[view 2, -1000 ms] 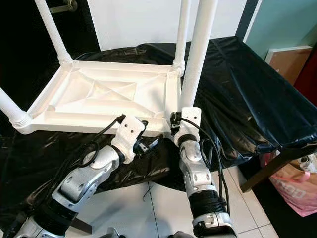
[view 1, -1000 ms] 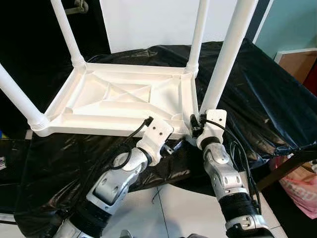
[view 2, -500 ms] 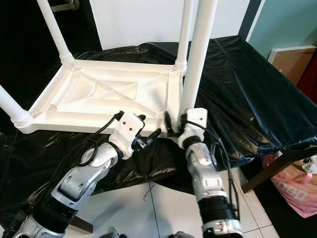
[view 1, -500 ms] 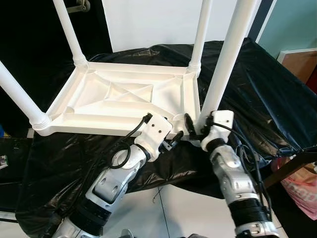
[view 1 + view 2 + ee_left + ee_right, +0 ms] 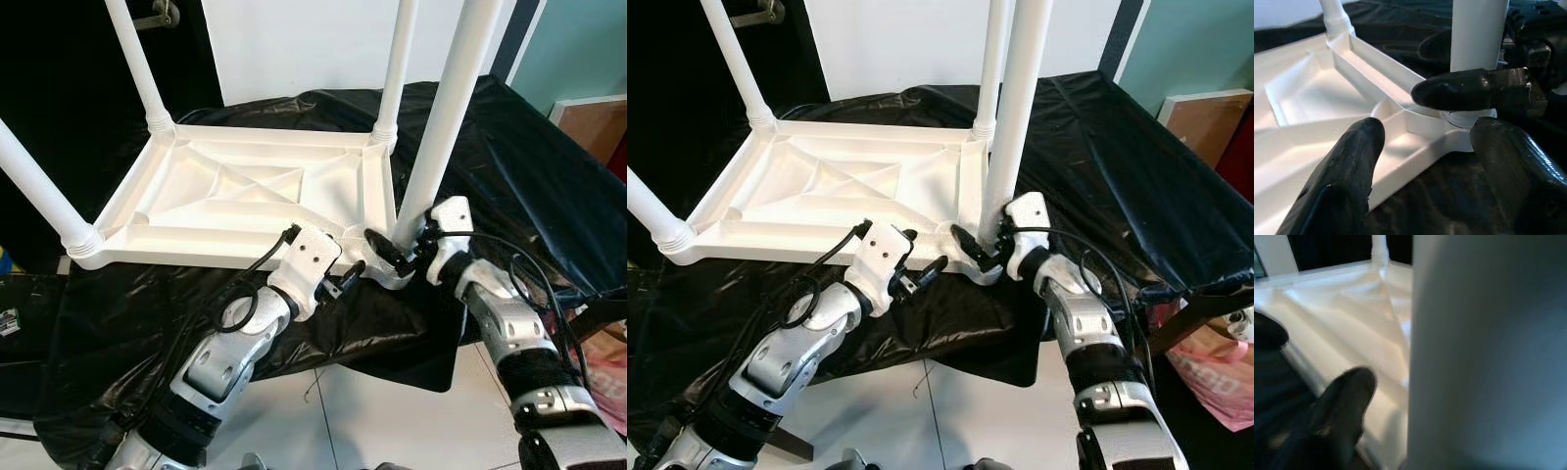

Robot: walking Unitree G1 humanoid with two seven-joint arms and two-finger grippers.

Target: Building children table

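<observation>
A white plastic children's table [image 5: 235, 196] lies upside down on a black-covered surface, its legs pointing up. The near right leg [image 5: 446, 117] stands at the corner closest to me. My right gripper [image 5: 387, 257] comes in from the right and is open around this leg's base; one finger [image 5: 1464, 90] lies across its front. In the right wrist view the leg [image 5: 1488, 352] looms large beside one finger [image 5: 1342, 401]. My left gripper [image 5: 345, 278] is open just before the table's near edge, its fingers [image 5: 1347, 171] apart on either side of that corner.
The black sheet [image 5: 509, 166] hangs over the support's front edge above white floor tiles [image 5: 372, 411]. A wooden board [image 5: 588, 122] leans at the right, with a pink bag [image 5: 1215, 392] below it. A white wall stands behind, and a dark doorway with a handle [image 5: 162, 15] at the left.
My right arm has swung from below the leg out to the right, with its fingers staying at the leg's base. The left gripper has barely shifted.
</observation>
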